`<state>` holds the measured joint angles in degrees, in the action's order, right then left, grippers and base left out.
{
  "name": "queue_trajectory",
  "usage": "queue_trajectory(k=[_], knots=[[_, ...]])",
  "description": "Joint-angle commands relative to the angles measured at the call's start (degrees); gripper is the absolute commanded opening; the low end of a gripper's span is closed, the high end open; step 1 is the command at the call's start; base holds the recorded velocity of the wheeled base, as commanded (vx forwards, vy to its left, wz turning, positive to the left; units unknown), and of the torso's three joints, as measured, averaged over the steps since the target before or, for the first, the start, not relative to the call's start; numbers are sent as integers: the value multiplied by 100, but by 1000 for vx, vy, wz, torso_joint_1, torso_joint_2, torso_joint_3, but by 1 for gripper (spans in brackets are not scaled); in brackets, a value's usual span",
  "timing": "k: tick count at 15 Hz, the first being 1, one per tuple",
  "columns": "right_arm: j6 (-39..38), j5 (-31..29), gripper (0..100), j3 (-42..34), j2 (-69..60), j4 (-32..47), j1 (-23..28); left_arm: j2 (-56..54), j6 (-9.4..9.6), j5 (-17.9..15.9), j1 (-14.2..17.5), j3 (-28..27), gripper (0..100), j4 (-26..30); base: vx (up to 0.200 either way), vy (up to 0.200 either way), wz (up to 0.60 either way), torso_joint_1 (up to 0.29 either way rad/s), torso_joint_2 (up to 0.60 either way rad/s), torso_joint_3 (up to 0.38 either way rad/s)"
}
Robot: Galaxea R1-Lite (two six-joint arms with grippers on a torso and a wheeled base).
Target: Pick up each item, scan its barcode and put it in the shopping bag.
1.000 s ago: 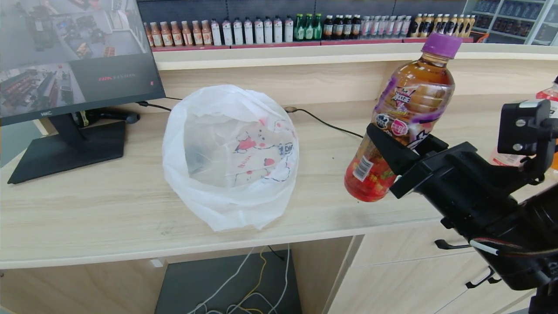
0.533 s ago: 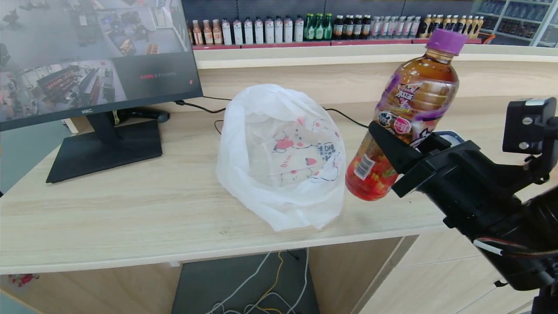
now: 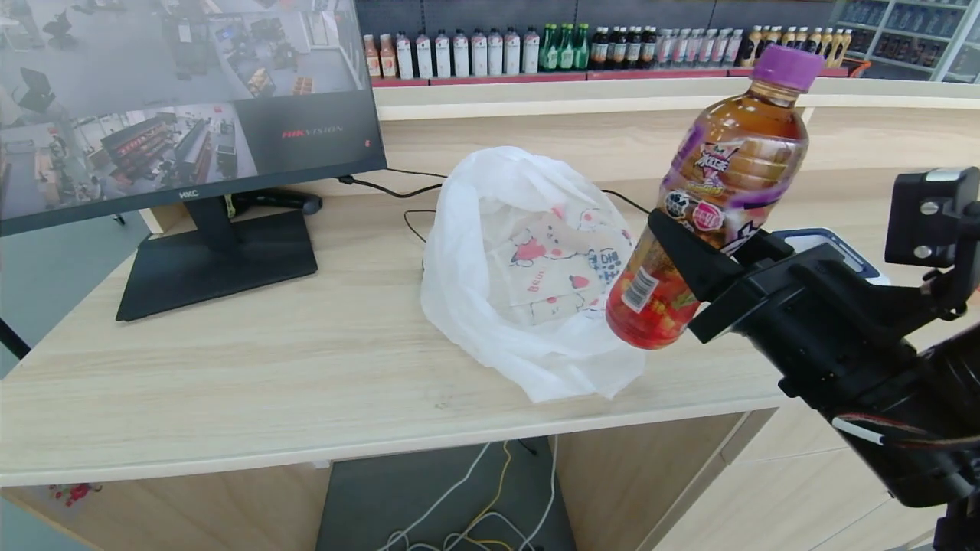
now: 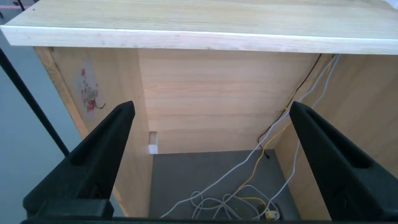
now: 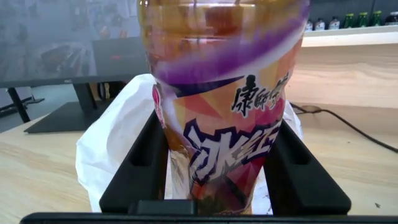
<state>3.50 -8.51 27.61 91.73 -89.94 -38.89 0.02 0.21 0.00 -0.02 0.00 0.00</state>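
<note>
Over the last second my head camera has swung, so the monitor [image 3: 176, 99] and the shopping bag [image 3: 498, 306] have slid rightward in frame. The right gripper [image 3: 708, 233] has kept its spot in frame, and its load now overlaps the bag's right side instead of standing apart from it. That gripper is clamped on a purple-capped tea bottle [image 3: 720, 191], one finger on each side of the label. I see the bottle held off the counter [image 3: 230, 367], cap up and leaning away from me. The white printed bag sits open on the counter, right of the monitor's stand. My left gripper [image 4: 211, 155] hangs below the counter's front edge, jaws spread wide and empty, above loose cables [image 4: 242, 186] on the floor.
</note>
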Motion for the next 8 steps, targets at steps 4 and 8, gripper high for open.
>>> queue_trajectory(k=[4, 8], knots=[[28, -2, 0, 218, 143, -6, 4, -2, 6, 0, -6, 0, 100, 0, 0, 0, 0, 0, 0, 0], [28, -2, 0, 957, 538, -6, 74, -2, 14, 0, -6, 0, 100, 0, 0, 0, 0, 0, 0, 0]])
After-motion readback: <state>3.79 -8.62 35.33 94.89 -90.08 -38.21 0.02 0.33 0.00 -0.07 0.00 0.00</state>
